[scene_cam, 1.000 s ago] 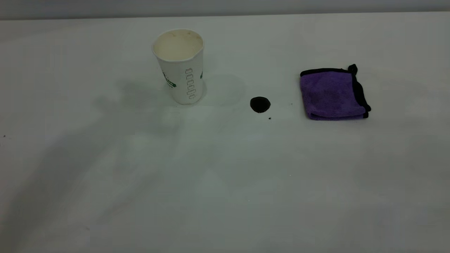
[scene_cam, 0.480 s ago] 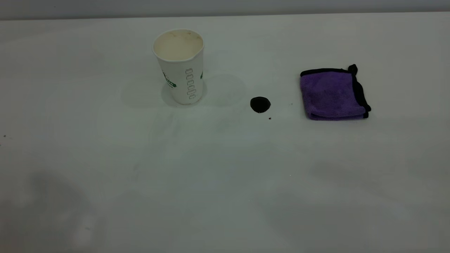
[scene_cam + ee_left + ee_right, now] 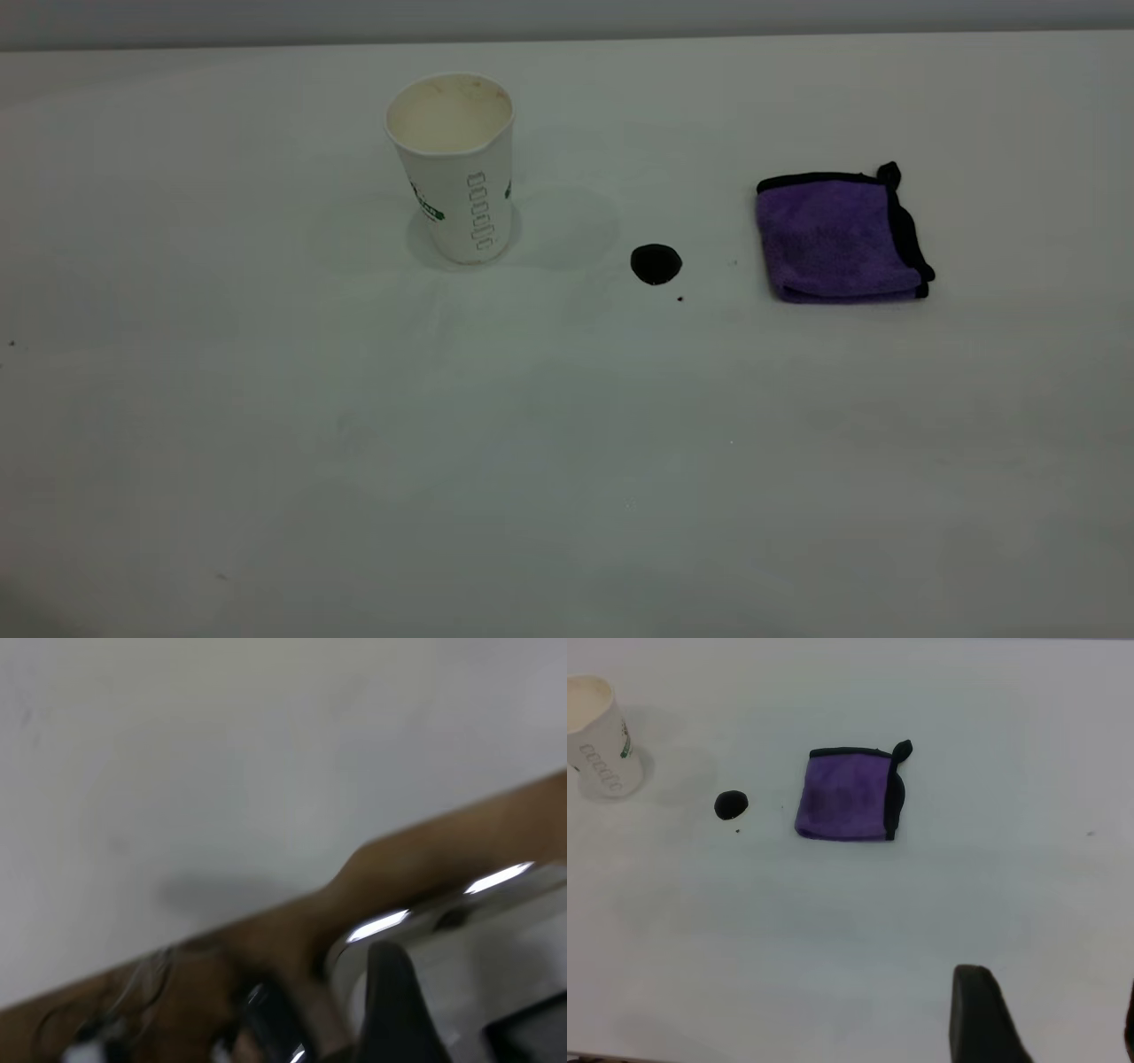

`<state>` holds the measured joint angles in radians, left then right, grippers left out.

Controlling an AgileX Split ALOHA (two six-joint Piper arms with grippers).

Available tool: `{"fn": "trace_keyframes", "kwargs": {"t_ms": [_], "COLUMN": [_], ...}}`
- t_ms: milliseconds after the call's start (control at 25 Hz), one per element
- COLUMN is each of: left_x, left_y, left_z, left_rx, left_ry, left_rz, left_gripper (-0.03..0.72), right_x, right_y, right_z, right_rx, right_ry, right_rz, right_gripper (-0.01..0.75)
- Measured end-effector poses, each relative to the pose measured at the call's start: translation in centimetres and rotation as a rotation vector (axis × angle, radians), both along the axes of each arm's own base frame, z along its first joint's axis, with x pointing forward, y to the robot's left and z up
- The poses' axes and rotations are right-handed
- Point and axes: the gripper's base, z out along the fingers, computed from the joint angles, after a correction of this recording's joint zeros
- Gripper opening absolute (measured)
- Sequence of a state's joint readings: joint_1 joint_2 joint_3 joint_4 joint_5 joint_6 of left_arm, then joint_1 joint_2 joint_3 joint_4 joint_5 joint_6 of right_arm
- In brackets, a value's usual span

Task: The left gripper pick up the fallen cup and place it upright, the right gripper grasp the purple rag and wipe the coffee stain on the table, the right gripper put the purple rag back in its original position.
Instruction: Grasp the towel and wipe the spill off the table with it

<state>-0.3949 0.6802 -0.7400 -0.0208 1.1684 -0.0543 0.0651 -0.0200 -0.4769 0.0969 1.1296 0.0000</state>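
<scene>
The cup (image 3: 454,167) stands upright on the table (image 3: 532,461) at the back left, its cream inside showing; it also shows in the right wrist view (image 3: 598,735). The coffee stain (image 3: 656,264) is a small black blot between the cup and the purple rag (image 3: 837,237), which lies folded flat at the right. No gripper shows in the exterior view. My right gripper (image 3: 1050,1019) is open and empty, hovering well short of the purple rag (image 3: 849,796) and the stain (image 3: 730,804). My left gripper (image 3: 461,1010) is open and empty, blurred, over the table's brown edge.
A tiny dark speck (image 3: 679,299) lies just in front of the stain. The table's brown edge (image 3: 292,930) and a shiny metal part (image 3: 425,921) show in the left wrist view. The table's back edge (image 3: 567,40) meets a grey wall.
The arm shadow over the table's left front has shrunk and gone from the exterior view. The cup, stain and rag have not moved.
</scene>
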Motion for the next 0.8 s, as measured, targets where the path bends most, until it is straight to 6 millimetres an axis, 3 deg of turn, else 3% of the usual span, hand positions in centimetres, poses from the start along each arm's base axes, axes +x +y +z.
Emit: {"fn": "trace_keyframes", "kwargs": {"t_ms": [200,360,800], "left_x": [-0.9,-1.1,-1.3], "left_y": [0.6,0.7,0.7], "left_z": [-4.4,-6.2,-6.3], "left_rx": [0.093,0.115,0.079], "left_ry": [0.102,0.128,0.084], "left_rz": [-0.068,-0.106,-0.088], "left_gripper": [0.511,0.511,0.513], "right_x": [0.0,0.0,0.0], "right_y": [0.0,0.0,0.0], "right_z": [0.0,0.0,0.0], "right_rx": [0.0,0.0,0.0], "right_ry": [0.0,0.0,0.0], "right_rz": [0.0,0.0,0.0], "right_gripper": [0.429,0.429,0.429]}}
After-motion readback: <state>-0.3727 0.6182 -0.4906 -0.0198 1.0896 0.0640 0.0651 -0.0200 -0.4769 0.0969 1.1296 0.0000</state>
